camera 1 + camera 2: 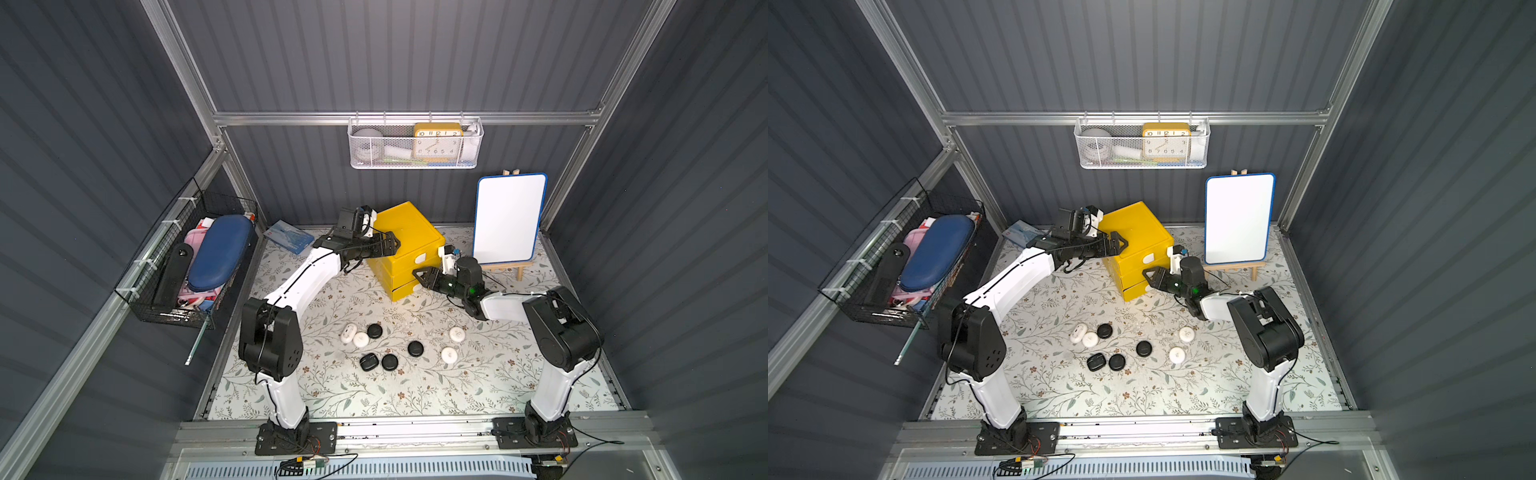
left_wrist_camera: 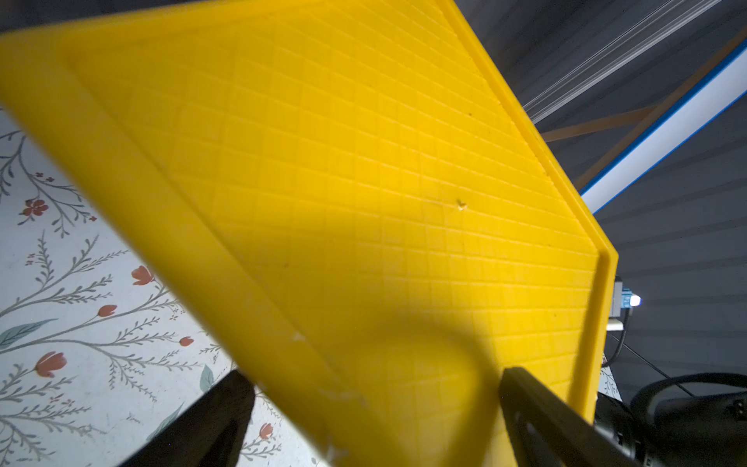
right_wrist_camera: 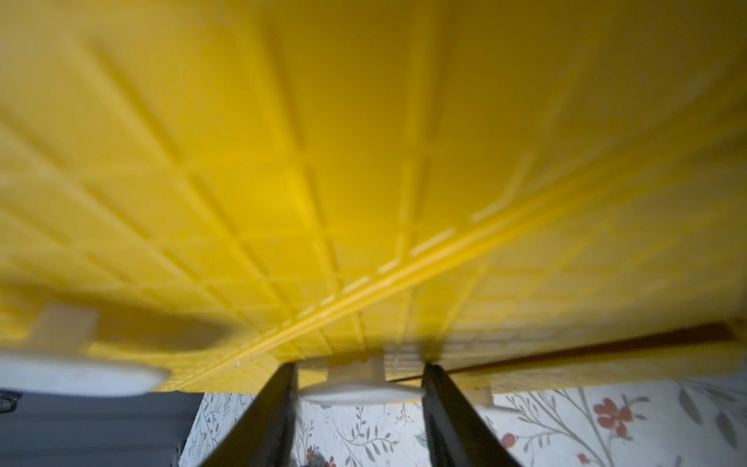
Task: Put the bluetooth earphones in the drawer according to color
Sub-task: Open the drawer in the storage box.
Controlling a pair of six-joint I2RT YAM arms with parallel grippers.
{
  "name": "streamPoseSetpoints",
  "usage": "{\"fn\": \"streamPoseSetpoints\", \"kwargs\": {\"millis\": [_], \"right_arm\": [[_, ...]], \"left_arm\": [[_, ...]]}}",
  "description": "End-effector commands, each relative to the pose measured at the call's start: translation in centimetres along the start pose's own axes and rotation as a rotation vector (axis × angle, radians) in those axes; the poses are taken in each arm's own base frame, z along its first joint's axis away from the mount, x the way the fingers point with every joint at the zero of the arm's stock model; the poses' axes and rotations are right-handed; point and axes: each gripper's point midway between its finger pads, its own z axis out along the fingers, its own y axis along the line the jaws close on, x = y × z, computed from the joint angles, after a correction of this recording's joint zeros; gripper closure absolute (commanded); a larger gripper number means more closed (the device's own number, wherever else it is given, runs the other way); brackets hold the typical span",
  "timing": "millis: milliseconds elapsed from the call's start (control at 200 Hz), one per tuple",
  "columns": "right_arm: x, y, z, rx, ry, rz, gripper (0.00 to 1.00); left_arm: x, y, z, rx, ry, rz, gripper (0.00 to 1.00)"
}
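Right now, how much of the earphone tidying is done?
Nothing is sorted yet that I can see: four white cases and four black cases lie on the table. In hand: the right jaws sit either side of a white drawer handle on the yellow drawer unit. Still to do: all eight cases.

Drawer unit [image 1: 409, 245] is sitting mid-frame on the table [image 1: 353, 395] in both top views; earphone cases [image 1: 415, 348] are lying scattered below it, whiteboard [image 1: 509, 218] standing right, mesh basket [image 1: 415, 160] hanging above, wire basket [image 1: 174, 318] far left.
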Motion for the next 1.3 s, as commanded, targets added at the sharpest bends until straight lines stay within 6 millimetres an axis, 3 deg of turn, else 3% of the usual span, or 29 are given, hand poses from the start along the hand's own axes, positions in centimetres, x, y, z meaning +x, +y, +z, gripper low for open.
{"fn": "streamPoseSetpoints", "kwargs": {"millis": [0,245,435,835,1056,1291], "right_arm": [[-1.4,1.1,0.4,-0.031,-0.051,-0.019,0.53],[-0.3,0.4,-1.4,0.004,-0.057,-0.027,0.57],[1.9,-0.2,-3.6,0.032,-0.034,-0.033,0.58],[5.5,-1.2,-8.1,0.099,-0.01,-0.041,0.58],[5.6,-1.1,-8.6,0.107,-0.008,-0.048,0.58],[5.7,-0.9,-8.8,0.101,-0.012,-0.033,0.58]], "left_arm": [[0.9,1.3,0.8,-0.039,0.041,-0.017,0.01],[0.5,2.7,0.8,-0.067,0.024,-0.037,0.01],[-0.8,4.5,0.8,-0.087,-0.003,-0.062,0.01],[-3.6,7.1,2.9,-0.116,-0.027,-0.09,0.01],[-5.0,7.9,4.0,-0.129,-0.042,-0.092,0.01],[-7.9,9.1,4.2,-0.142,-0.094,-0.095,0.01]]}}
